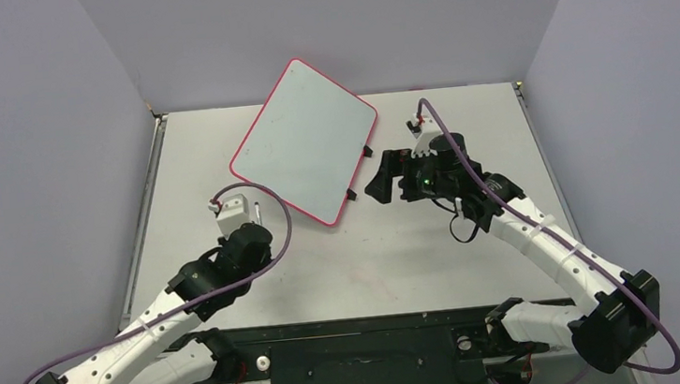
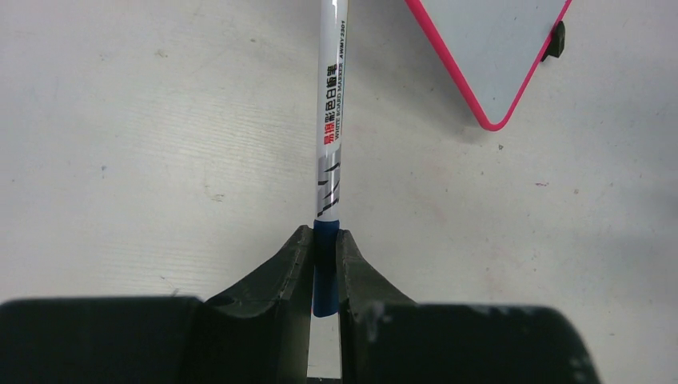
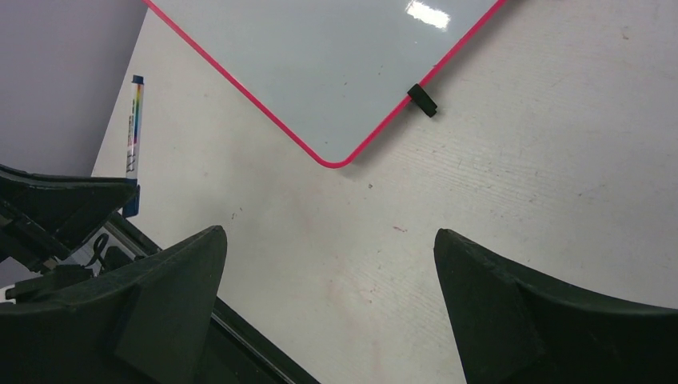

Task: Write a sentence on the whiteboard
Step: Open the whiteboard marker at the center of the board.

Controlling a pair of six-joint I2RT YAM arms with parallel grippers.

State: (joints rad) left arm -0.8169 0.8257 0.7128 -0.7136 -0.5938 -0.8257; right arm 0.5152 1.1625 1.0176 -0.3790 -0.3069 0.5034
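Whiteboard (image 1: 305, 142) sits in the upper centre of the top view, turned on the diagonal on the worktop (image 1: 400, 271), with a red-pink rim and two small black clips (image 1: 352, 195) on its lower-right edge. Its white face is blank: no stroke of the sentence shows in any view, so I judge the writing has not begun.

The left gripper (image 2: 324, 240) is closed tight on the blue end of a marker (image 2: 332, 112). In the left wrist view the marker points up the frame and its far end is cut off at the top edge; I cannot tell whether a cap is on it. The board's lowest corner lies to the upper right of the marker there, apart from it. The right gripper (image 3: 328, 234) is wide open with nothing in it, hovering over bare worktop to the right of that same corner and near one clip.

To do this step well, the marker's tip should first be confirmed bare. It should then be carried up and right to the far end of the board's face, so that two lines fit. The tip should meet the face lightly and near upright, since a hard press could shove the board, which looks loose. The free right gripper could pin the clip edge to steady the board while the strokes follow its long side.
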